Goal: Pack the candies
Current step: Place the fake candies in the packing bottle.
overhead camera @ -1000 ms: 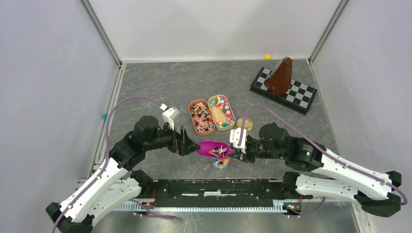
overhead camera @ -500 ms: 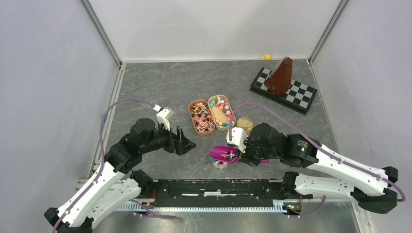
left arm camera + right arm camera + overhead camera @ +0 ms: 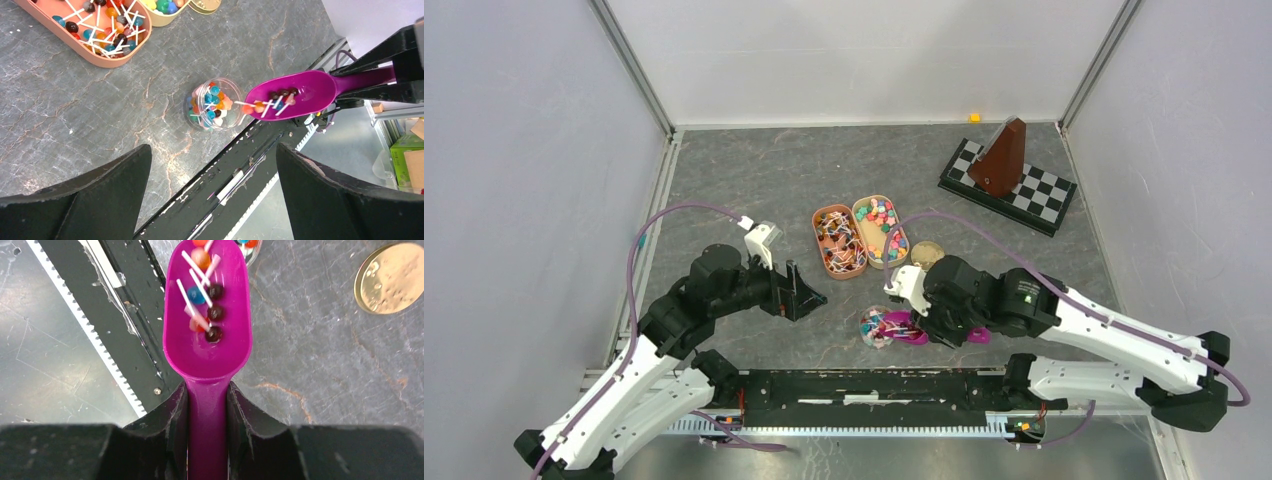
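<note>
Right gripper (image 3: 207, 395) is clamped on a glossy magenta plastic scoop (image 3: 207, 360); small round candies on white sticks (image 3: 215, 313) are piled inside, clear round jar (image 3: 214, 104) cut off up close.

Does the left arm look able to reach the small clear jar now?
Probably: the left fingers hang open near the small clear jar, nothing between. The magenta plastic scoop in the right fingers crowds its other side.

Robot lab test enclosure, white panel walls (image 3: 514, 180), aluminium corner posts (image 3: 631, 65), grey marbled tabletop (image 3: 754, 175), black mounting rail (image 3: 874, 385)
</note>
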